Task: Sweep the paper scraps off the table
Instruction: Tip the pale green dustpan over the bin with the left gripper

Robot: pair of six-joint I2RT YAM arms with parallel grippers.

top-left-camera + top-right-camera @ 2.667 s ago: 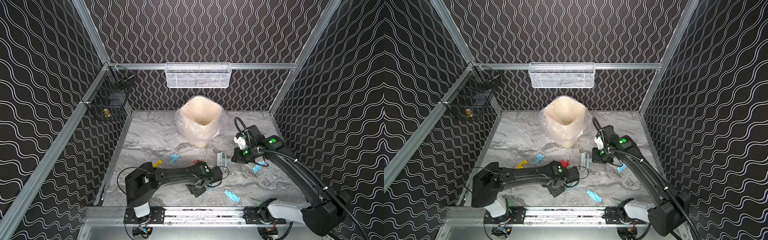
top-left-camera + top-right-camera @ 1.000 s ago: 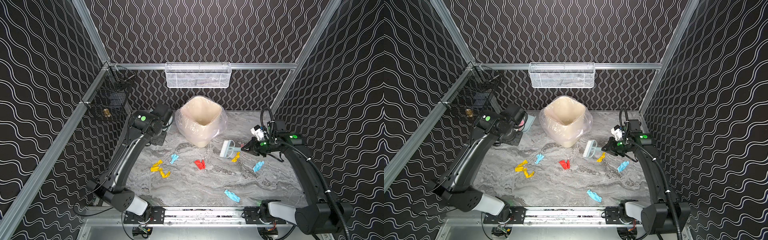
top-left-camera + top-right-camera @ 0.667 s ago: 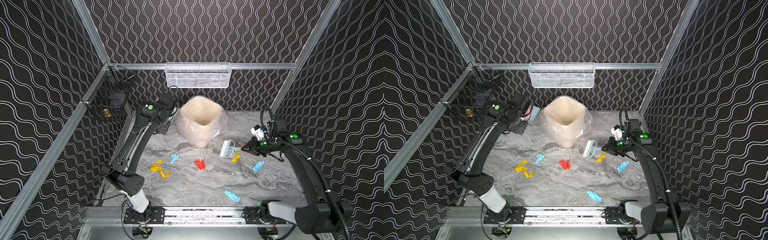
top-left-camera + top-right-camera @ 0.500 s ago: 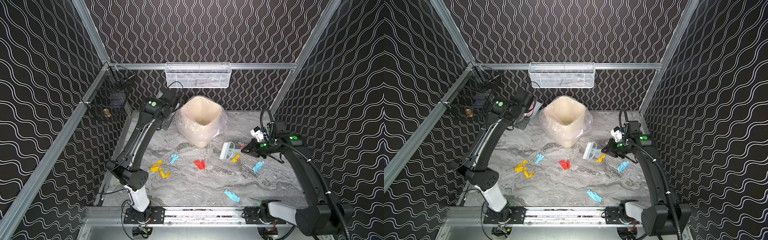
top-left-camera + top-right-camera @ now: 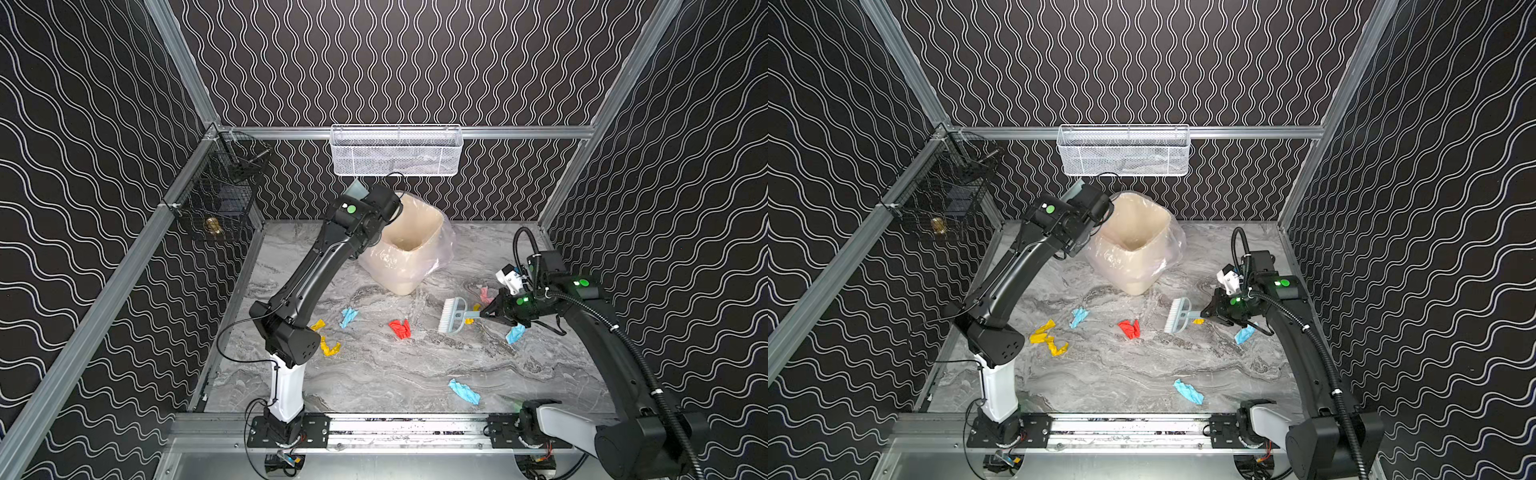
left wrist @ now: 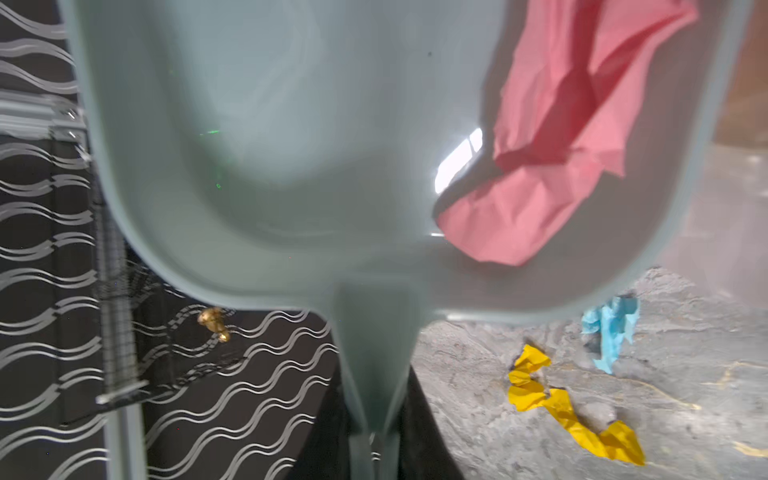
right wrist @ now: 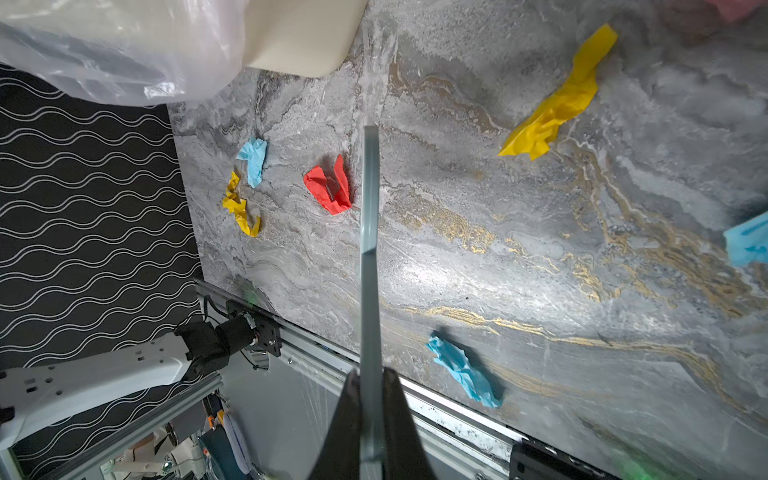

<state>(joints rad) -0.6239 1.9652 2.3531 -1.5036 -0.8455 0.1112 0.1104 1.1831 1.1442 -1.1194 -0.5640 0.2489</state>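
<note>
Paper scraps lie on the marble table (image 5: 395, 374): a red one (image 5: 400, 328), yellow ones (image 5: 330, 347), light blue ones (image 5: 348, 316) (image 5: 464, 390) (image 5: 515, 332) and a pink one (image 5: 485, 294). My left gripper (image 6: 374, 440) is shut on the handle of the pale blue dustpan (image 6: 291, 145), raised beside the bin's (image 5: 411, 245) left rim. A pink scrap (image 6: 561, 137) lies inside the pan. My right gripper (image 5: 486, 313) is shut on the handle of the brush (image 5: 451, 318), whose white bristles are held above the table right of the red scrap. A yellow scrap (image 7: 557, 104) lies beside the brush.
The cream bin, lined with a clear bag, stands at the back middle. A white mesh basket (image 5: 395, 151) hangs on the back wall above it, and a black wire basket (image 5: 224, 195) on the left wall. Aluminium rails (image 5: 395, 424) edge the front.
My left arm has swung the dustpan up from the front middle of the table to the bin's left rim. The right gripper and brush have barely shifted.
</note>
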